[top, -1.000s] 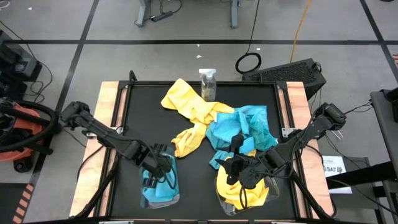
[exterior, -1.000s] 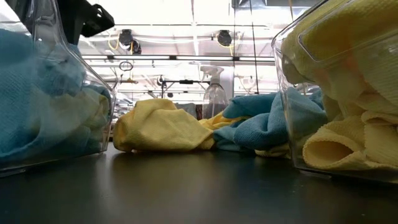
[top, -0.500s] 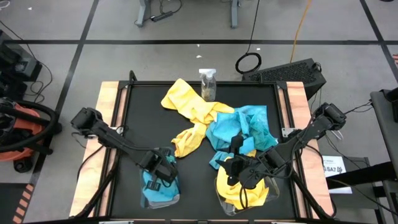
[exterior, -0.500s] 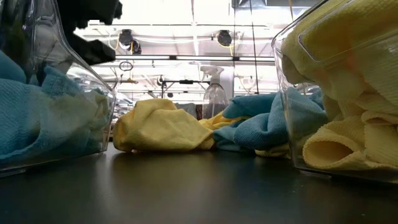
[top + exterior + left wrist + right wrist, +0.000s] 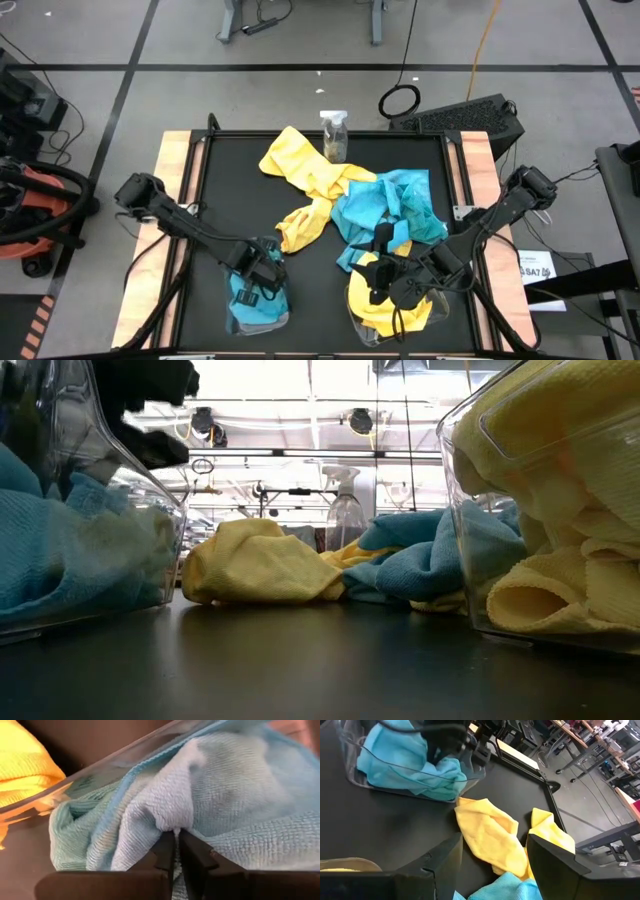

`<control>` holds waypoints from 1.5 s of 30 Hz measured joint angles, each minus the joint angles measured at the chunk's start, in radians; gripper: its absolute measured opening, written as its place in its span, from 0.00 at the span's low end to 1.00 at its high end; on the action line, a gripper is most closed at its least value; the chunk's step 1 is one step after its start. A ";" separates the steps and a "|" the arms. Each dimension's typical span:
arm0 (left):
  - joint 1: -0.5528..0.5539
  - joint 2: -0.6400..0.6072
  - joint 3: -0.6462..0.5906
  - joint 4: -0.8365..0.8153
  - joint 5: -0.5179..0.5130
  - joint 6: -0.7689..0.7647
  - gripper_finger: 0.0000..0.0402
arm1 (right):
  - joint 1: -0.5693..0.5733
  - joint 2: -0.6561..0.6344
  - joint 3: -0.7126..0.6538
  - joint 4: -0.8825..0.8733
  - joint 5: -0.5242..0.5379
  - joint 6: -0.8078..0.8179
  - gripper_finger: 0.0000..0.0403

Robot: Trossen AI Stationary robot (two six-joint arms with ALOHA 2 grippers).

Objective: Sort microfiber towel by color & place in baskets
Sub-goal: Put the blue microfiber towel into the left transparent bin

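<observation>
My left gripper (image 5: 256, 276) is down in the left clear basket (image 5: 262, 318), shut on a turquoise blue towel (image 5: 215, 795) that lies among the blue cloth there. My right gripper (image 5: 384, 282) hovers open and empty over the right clear basket (image 5: 398, 322), which holds yellow towels (image 5: 560, 480). A loose pile of yellow towels (image 5: 300, 170) and blue towels (image 5: 388, 205) lies on the black table between the baskets and the far edge. My left gripper pinches a raised fold of the blue towel (image 5: 172, 822) between its two fingers (image 5: 165, 851). The fingers come from above, pointing down into the basket. The rest of the towel lies slack in the basket, against its clear wall (image 5: 115, 762).
A small clear spray bottle (image 5: 334, 135) stands at the table's far edge behind the pile. Wooden rails (image 5: 180, 200) run along the table's left and right sides. In the low view the pile (image 5: 260, 565) lies between the two baskets' walls.
My left gripper has gone down into the left basket with the blue towel, which has sunk from high against the basket's wall to lie low inside it. My right gripper has moved slightly toward the table's near edge over the right basket.
</observation>
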 joint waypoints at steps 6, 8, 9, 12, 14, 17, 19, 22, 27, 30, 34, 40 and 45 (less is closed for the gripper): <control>0.000 -0.098 0.011 -0.004 0.005 -0.003 0.17 | -0.001 0.000 0.000 -0.006 0.001 -0.013 0.53; 0.000 -0.134 0.017 -0.004 0.001 -0.003 0.23 | -0.001 0.000 0.000 -0.006 0.002 -0.017 0.53; 0.000 -0.154 0.017 -0.004 -0.003 -0.003 0.25 | -0.001 0.000 0.000 -0.005 0.002 -0.020 0.53; 0.000 -0.213 0.017 -0.005 -0.024 -0.003 0.33 | -0.002 0.000 0.000 -0.006 0.005 -0.026 0.53; 0.000 -0.246 0.017 -0.008 -0.032 -0.003 0.38 | -0.002 0.000 0.000 -0.006 0.006 -0.031 0.53; 0.000 -0.292 0.017 -0.008 -0.035 -0.003 0.43 | -0.003 0.000 0.000 -0.006 0.006 -0.033 0.53; 0.000 -0.320 0.017 -0.008 -0.036 -0.003 0.46 | -0.002 0.000 0.000 -0.006 0.006 -0.038 0.53; 0.000 -0.354 0.017 -0.004 -0.069 0.007 0.47 | -0.003 0.000 0.000 -0.006 0.006 -0.044 0.53; 0.001 -0.407 0.017 0.014 -0.168 0.072 0.47 | -0.011 0.000 0.000 -0.006 0.006 -0.062 0.53; 0.001 -0.440 0.017 0.055 -0.231 0.136 0.47 | -0.019 -0.002 0.000 -0.006 0.006 -0.071 0.53; 0.001 -0.479 0.017 0.121 -0.314 0.233 0.47 | -0.034 -0.013 0.000 -0.016 0.004 -0.078 0.53; 0.018 -0.510 0.017 0.215 -0.349 0.361 0.47 | -0.066 -0.054 0.000 -0.048 0.001 -0.096 0.53; 0.061 -0.512 -0.016 0.302 -0.318 0.445 0.47 | -0.107 -0.111 0.000 -0.117 -0.031 -0.111 0.53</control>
